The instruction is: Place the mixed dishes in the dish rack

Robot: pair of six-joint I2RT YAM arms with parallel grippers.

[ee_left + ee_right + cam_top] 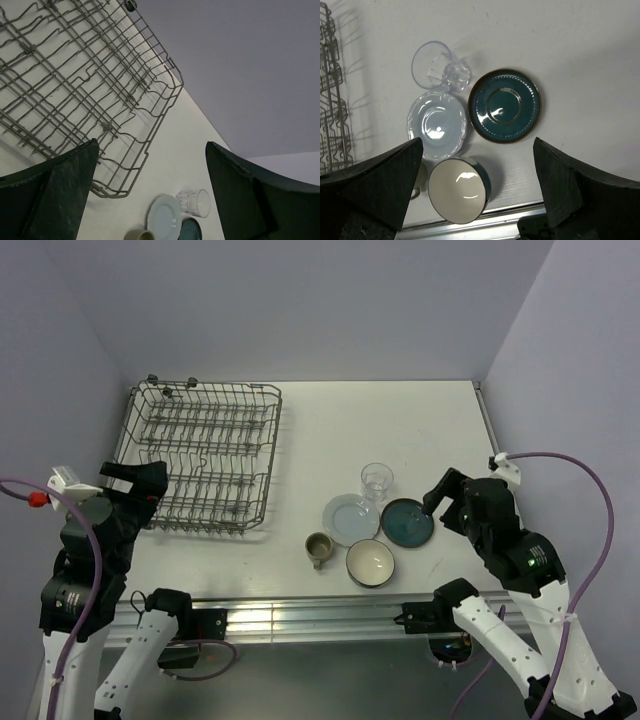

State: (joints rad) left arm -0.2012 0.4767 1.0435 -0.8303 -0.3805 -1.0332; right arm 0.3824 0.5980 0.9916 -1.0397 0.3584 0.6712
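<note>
Left gripper [151, 145]: wide open, empty, lower left.
Rack [200, 455]: grey wire, nothing in it, upper left of bench [320, 420].
Dishes: mug [319, 548], pale plate [351, 518], tumbler [377, 480], bowl [369, 562], teal plate [407, 522] huddled centre.
Right gripper [477, 142]: wide open, empty, by teal plate.
Tip: prob catch that plate's rim low, it's flat and glossy.

1. Two plates: one pale blue plate [351, 518], one dark teal plate [407, 522].
2. One clear glass tumbler [377, 481].
3. One olive-brown mug [319, 548].
4. One cream-inside bowl [369, 563].
5. One grey wire dish rack [200, 455].
</note>
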